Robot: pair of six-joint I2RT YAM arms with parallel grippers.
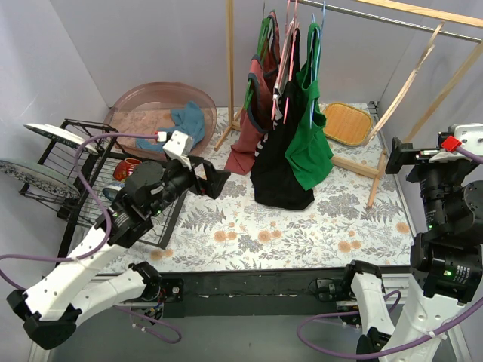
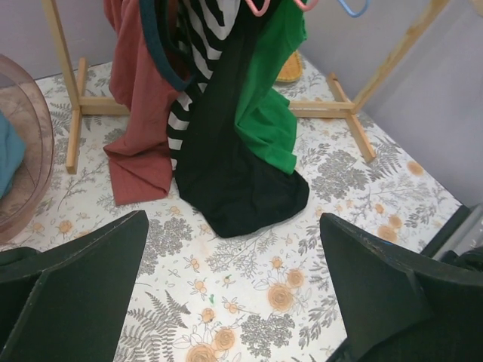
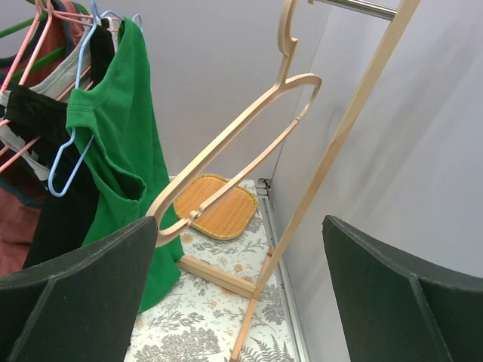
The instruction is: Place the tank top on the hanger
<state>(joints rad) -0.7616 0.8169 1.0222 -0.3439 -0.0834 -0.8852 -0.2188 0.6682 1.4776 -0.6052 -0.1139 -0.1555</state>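
Note:
The teal-blue tank top (image 1: pixel 187 121) lies crumpled in a pink basin (image 1: pixel 143 105) at the back left; its edge shows at the left of the left wrist view (image 2: pixel 7 151). The pale wooden hanger (image 1: pixel 407 84) hangs from the rail at the back right, and shows tilted and bare in the right wrist view (image 3: pixel 234 143). My left gripper (image 1: pixel 211 179) is open and empty above the floral cloth, to the right of the basin (image 2: pixel 234 302). My right gripper (image 1: pixel 398 157) is open and empty, raised just below and in front of the hanger (image 3: pixel 241 302).
A wooden rack (image 1: pixel 230 68) holds a red-brown top (image 1: pixel 253 128), a black top (image 1: pixel 279 166) and a green top (image 1: pixel 309 136) on thin coloured hangers. A woven orange tray (image 1: pixel 346 123) lies behind. A black dish rack (image 1: pixel 90 173) with plates stands at the left.

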